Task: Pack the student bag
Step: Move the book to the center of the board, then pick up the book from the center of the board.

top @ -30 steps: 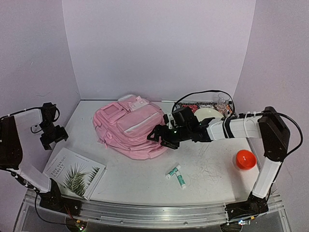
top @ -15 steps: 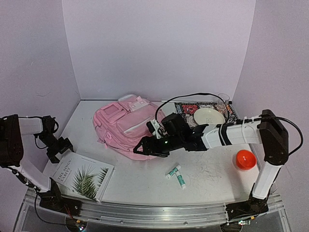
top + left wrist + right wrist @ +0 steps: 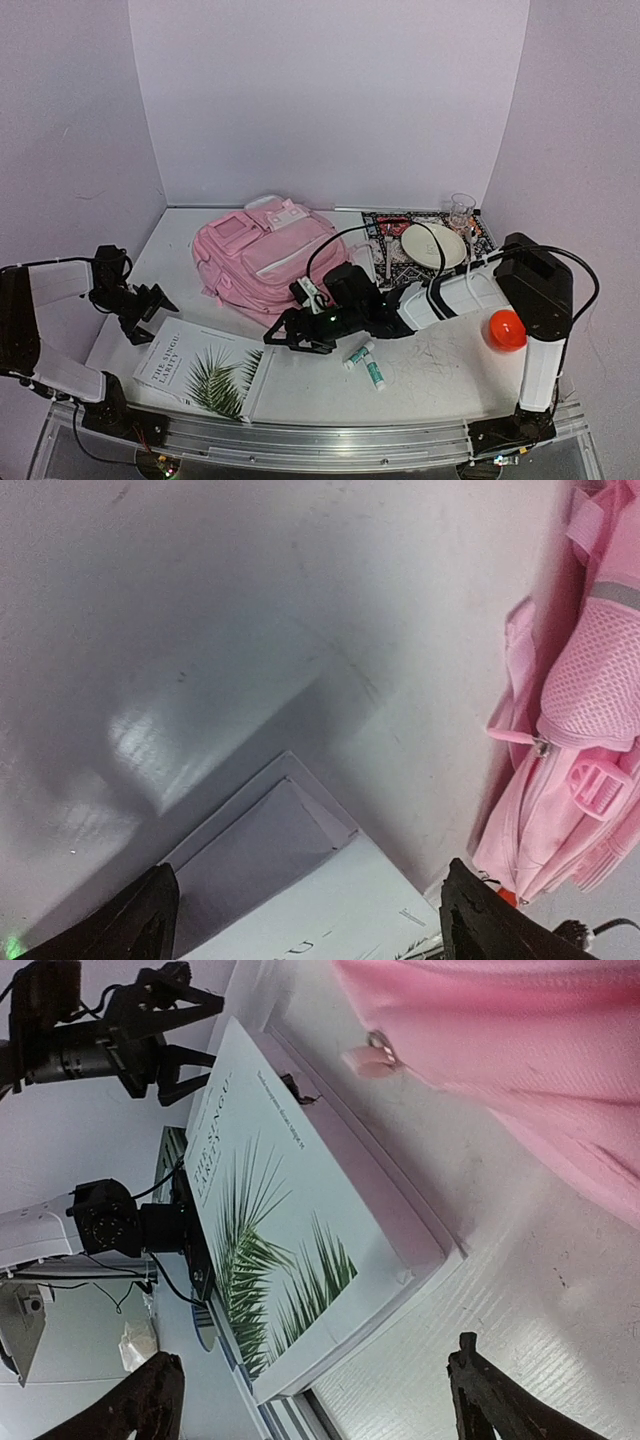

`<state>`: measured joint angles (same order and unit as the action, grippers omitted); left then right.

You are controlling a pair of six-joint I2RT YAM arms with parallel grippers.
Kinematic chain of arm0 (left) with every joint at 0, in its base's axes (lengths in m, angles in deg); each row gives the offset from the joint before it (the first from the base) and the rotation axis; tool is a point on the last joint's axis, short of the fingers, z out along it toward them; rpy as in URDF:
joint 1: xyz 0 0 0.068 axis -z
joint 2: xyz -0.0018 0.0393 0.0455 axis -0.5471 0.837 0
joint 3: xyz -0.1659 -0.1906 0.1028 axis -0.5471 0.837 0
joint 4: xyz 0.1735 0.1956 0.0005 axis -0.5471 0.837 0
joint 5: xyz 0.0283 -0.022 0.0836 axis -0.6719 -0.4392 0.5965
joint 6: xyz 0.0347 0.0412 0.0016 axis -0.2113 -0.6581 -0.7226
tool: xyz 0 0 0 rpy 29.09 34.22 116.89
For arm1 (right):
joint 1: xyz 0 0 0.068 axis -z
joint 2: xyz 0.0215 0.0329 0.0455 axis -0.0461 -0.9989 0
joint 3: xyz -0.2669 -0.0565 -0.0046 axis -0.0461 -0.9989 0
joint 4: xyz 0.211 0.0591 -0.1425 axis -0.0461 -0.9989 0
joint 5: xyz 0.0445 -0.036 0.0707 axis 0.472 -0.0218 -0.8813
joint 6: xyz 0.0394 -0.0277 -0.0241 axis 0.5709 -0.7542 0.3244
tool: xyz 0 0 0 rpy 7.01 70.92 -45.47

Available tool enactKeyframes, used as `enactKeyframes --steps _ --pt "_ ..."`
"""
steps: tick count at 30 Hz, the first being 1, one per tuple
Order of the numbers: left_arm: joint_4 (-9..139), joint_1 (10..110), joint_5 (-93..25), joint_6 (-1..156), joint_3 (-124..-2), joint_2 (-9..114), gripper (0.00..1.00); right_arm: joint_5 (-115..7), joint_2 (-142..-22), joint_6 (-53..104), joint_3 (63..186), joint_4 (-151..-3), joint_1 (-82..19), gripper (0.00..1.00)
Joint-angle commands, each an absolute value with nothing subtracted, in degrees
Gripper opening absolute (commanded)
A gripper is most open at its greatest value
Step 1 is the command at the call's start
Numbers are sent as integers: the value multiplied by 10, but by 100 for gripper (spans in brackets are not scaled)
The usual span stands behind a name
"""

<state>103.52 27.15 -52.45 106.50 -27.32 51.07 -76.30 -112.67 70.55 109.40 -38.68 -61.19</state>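
Observation:
The student bag (image 3: pixel 265 260) is a big pink backpack lying flat at the back left of the table; its side shows in the left wrist view (image 3: pixel 590 710) and the right wrist view (image 3: pixel 500 1040). In front of it lies a white book with a palm-leaf cover (image 3: pixel 205 370). My left gripper (image 3: pixel 155 308) is open at the book's far left corner (image 3: pixel 330 910), which lies between its fingers (image 3: pixel 305 890). My right gripper (image 3: pixel 280 335) is open and low over the book's right edge (image 3: pixel 290 1220), holding nothing (image 3: pixel 315 1360).
Two green-and-white tubes (image 3: pixel 365 362) lie right of the book. An orange bowl (image 3: pixel 507 329) sits by the right arm. At the back right are a plate (image 3: pixel 433 243) on a patterned mat (image 3: pixel 390 225) and a glass (image 3: pixel 461 210). Walls enclose three sides.
The book has slid right towards the table's middle. My left gripper came right and nearer alongside it. My right arm swung left from the bag's front down to the book's right edge.

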Motion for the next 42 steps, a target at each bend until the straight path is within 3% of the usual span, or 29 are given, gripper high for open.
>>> enactKeyframes --steps 1,15,24,34,42 --pt "1009 288 -556 1097 -273 487 92 -762 -1142 742 1076 -344 -613 91" --pt "993 307 -579 1090 -248 487 90 -764 -1217 725 1156 -325 -613 70" --pt "983 315 -576 1089 -252 493 89 -781 -1201 722 1148 -319 -614 43" --pt "973 323 -573 1090 -294 523 89 -771 -1157 729 1128 -314 -613 1" --pt "974 323 -556 1097 -360 540 90 -761 -1110 740 1121 -313 -612 0"
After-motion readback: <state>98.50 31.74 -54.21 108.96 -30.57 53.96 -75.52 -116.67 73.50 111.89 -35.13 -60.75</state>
